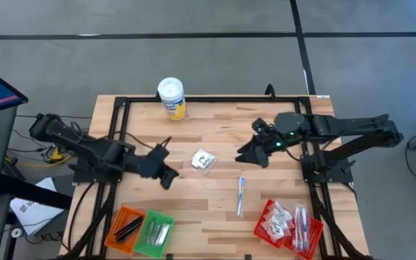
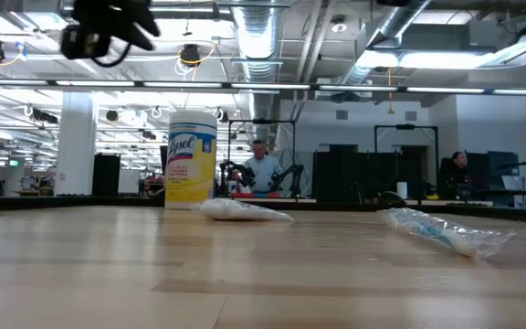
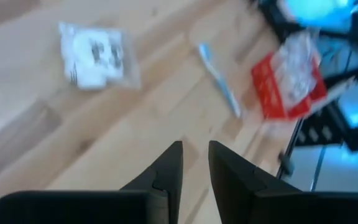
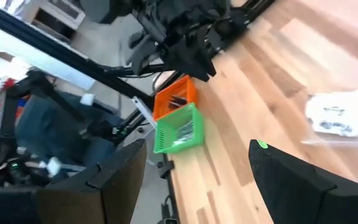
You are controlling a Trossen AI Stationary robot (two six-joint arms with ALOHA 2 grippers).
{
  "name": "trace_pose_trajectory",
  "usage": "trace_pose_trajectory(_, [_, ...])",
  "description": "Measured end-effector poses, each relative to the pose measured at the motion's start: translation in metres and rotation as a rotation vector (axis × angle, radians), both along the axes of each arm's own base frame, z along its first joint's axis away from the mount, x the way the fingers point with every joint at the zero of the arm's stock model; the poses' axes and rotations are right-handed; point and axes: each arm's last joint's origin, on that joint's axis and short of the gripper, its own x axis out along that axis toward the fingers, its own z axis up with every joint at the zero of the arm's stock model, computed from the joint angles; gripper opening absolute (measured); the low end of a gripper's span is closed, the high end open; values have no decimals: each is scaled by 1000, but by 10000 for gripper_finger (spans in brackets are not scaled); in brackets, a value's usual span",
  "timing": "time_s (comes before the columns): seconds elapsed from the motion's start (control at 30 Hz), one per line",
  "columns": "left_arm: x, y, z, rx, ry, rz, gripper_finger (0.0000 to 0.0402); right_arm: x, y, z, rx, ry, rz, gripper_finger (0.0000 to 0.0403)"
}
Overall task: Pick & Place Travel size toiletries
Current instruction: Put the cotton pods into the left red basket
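We're between picks: sachet [image 1: 204, 159] mid-table [image 1: 215, 209], blue stick [image 1: 241, 196] just right of it, both loose. Left pincer [image 1: 167, 163] narrow, empty, beside sachet. Right pincer [image 1: 253, 149] wide, empty. Next, probably: left drops onto sachet, w/ fingers spread first.

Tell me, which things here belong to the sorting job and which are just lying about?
Part of the job: white sachet, wrapped stick, red basket holding packets, orange basket, green basket.
Just lying about: yellow wipes canister.
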Motion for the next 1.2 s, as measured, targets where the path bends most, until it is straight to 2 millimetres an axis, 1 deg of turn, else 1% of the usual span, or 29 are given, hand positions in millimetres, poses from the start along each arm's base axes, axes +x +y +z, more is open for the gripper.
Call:
trace_pose_trajectory(0.13, [15, 19, 1, -6, -52, 41, 72, -20, 5, 7, -36, -3, -54, 276])
trace_pose_trajectory(0.23, [31, 33, -5, -33, -54, 56, 72, -34, 9, 3, -33, -15, -85, 276])
trace_pose_trajectory(0.33, [50, 46, -22, -90, -12, 54, 73, -48, 11, -12, -3, -7, -122, 276])
trace_pose_trajectory(0.4, [58, 53, -34, -114, 35, 55, 77, -55, 13, -26, 24, -20, -139, 276])
trace_pose_trajectory(0.57, [73, 63, -64, -55, 148, 57, 87, -66, 12, -43, 115, -250, -129, 276])
trace_pose_trajectory(0.63, [79, 66, -77, -42, 190, 75, 90, -70, 11, -52, 139, -302, -131, 276])
trace_pose_trajectory(0.73, [83, 72, -92, -92, 243, 152, 97, -75, 5, -62, 196, -352, -166, 276])
trace_pose_trajectory(0.9, [83, 92, -104, -189, 255, 314, 129, -77, 2, -71, 282, -378, -194, 276])
trace_pose_trajectory(1.0, [80, 104, -108, -228, 243, 345, 159, -77, 2, -69, 283, -397, -190, 276])
trace_pose_trajectory(1.07, [76, 111, -114, -285, 241, 348, 181, -76, 3, -66, 289, -429, -186, 276])
trace_pose_trajectory(1.2, [72, 115, -125, -406, 163, 317, 219, -75, 3, -58, 267, -521, -171, 276])
